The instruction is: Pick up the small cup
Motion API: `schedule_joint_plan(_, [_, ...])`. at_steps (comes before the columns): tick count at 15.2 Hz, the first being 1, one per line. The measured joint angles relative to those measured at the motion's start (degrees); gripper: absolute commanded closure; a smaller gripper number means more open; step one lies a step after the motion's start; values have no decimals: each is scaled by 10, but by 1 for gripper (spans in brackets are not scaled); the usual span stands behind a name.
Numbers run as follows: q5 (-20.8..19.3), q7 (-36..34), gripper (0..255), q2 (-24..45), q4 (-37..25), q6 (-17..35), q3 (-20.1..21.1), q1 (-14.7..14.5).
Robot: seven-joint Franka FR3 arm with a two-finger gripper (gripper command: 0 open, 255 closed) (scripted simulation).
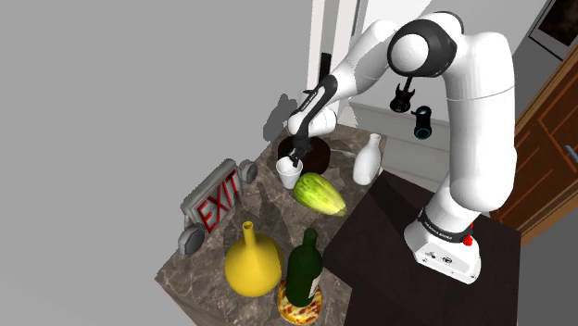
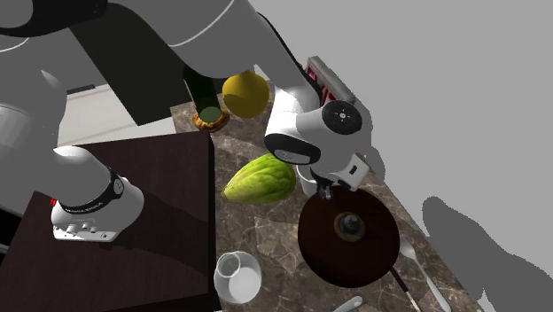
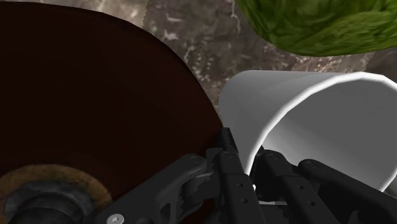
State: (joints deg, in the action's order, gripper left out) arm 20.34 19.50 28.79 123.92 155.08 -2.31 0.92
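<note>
Wrist view: the gripper pinches the small cup by its wall, one finger inside the rim and one outside. In the shoulder view, the dark disc crowds the upright cup at two o'clock.

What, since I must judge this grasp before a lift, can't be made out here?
Base of the cup: in the wrist view, behind its own wall and the gripper; in the shoulder view, too small to tell whether it touches the counter.
Rest of the cup: in the second exterior view, mostly under the arm.
Dark disc: in the wrist view, cut off by the edge.
EXIT sign: in the second exterior view, partly behind the arm.
</note>
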Motion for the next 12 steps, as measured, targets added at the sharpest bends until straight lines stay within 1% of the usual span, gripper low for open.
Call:
schedule_joint_plan(5, [-5, -4, 255, -15, 5, -11, -4, -3])
schedule_joint_plan(12, [-23, -22, 255, -61, 10, -50, -17, -11])
